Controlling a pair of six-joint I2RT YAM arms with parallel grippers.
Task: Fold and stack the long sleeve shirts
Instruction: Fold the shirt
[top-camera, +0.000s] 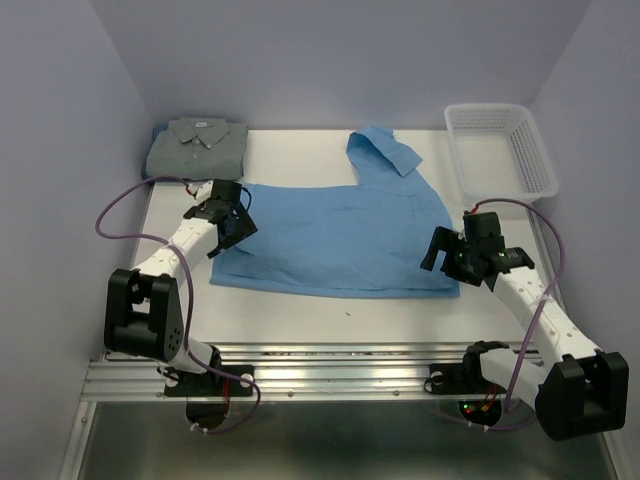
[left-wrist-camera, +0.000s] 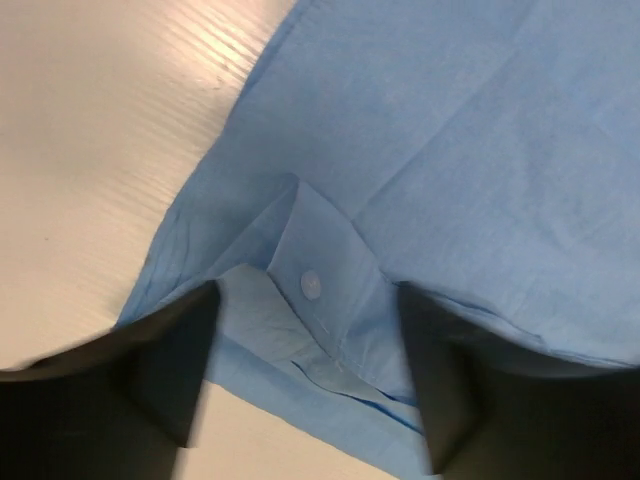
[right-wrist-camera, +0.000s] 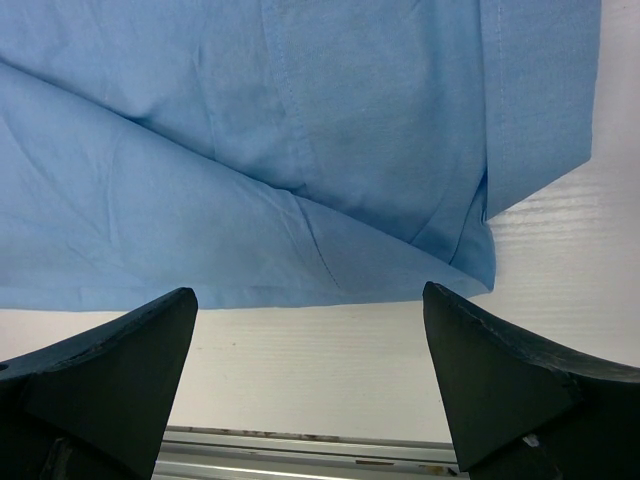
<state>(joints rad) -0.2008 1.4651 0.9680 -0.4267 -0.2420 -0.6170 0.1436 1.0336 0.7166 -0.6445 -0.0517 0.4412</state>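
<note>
- Left claw (left-wrist-camera: 307, 295): jaws apart, gripping nothing. A cuff (left-wrist-camera: 325, 250) of the blue shirt (top-camera: 340, 225) lies between the fingers, its white button (left-wrist-camera: 310, 285) facing up.
- Around the cuff, the shirt's layered left edge lies on the pale tabletop (top-camera: 330, 315).
- Right claw (right-wrist-camera: 310, 292): jaws wide, nothing between them. It hangs over the blue shirt just inside its near edge, by its near right corner.
- The blue shirt is spread flat across the middle of the tabletop, partly folded into a rough rectangle. One loose part (top-camera: 385, 148) sticks out toward the far edge.
- The two claws stand at opposite ends of the shirt, left and right.
- The grey-green shirt (top-camera: 197, 145) sits folded in the far left corner, collar up, apart from the blue one.
- A white mesh basket (top-camera: 545, 165) stands in the far right corner.
</note>
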